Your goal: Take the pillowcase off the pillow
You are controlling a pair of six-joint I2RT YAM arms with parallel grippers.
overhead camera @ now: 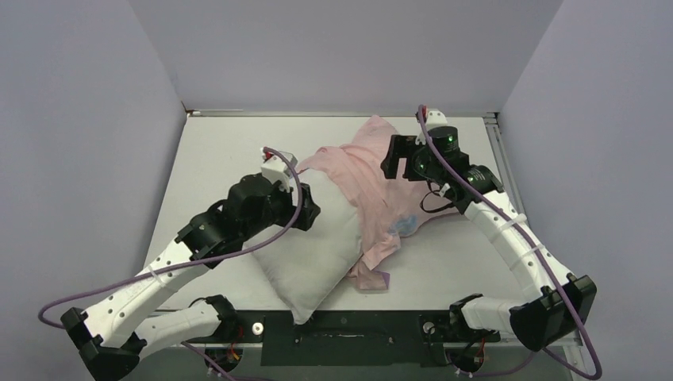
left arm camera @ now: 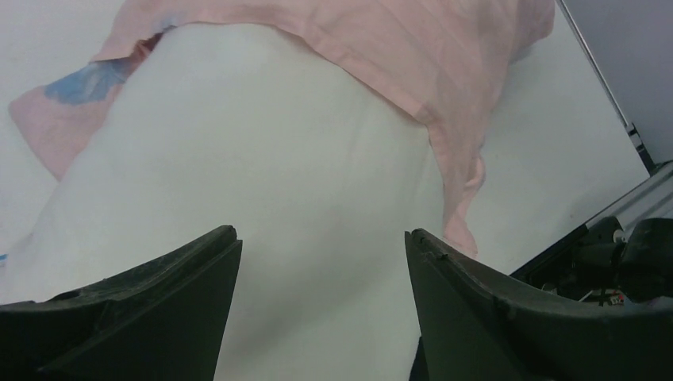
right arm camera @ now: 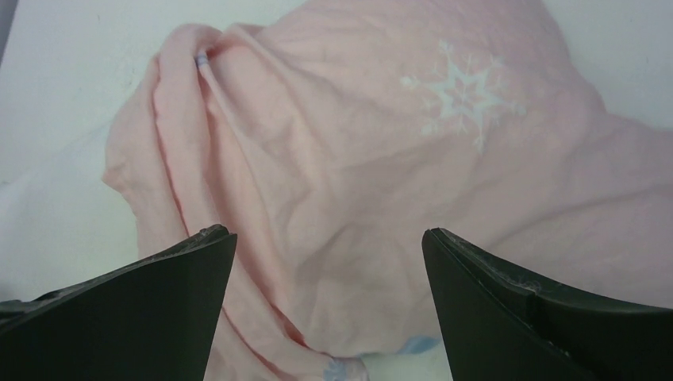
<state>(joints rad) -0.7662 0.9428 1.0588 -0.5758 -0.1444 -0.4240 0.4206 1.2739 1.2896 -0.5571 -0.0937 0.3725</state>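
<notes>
Room: plain lilac-grey walls (overhead camera: 79, 119) are closing in a white table top (overhead camera: 222, 159) on three sides, with both arms reaching in from the near edge.
Pillow: a plump plain white rectangular pillow (overhead camera: 313, 254) is lying slantwise mid-table, one corner pointing at the near edge; most of it is showing bare.
Pillowcase: a thin pale pink fabric pillowcase (overhead camera: 369, 171) is lying crumpled over the pillow's far right end and spilling onto the table beside it, a blue print (overhead camera: 405, 226) showing near its lower edge.
Left gripper: the left gripper (left arm camera: 321, 238) is hanging over the bare white cloth at the pillow's left edge, fingers spread wide, gripping nothing.
Right gripper: the right gripper (right arm camera: 327, 234) is hovering above the bunched pink cloth, fingers parted wide, nothing between them; a white snowflake (right arm camera: 464, 95) is showing beyond them.
</notes>
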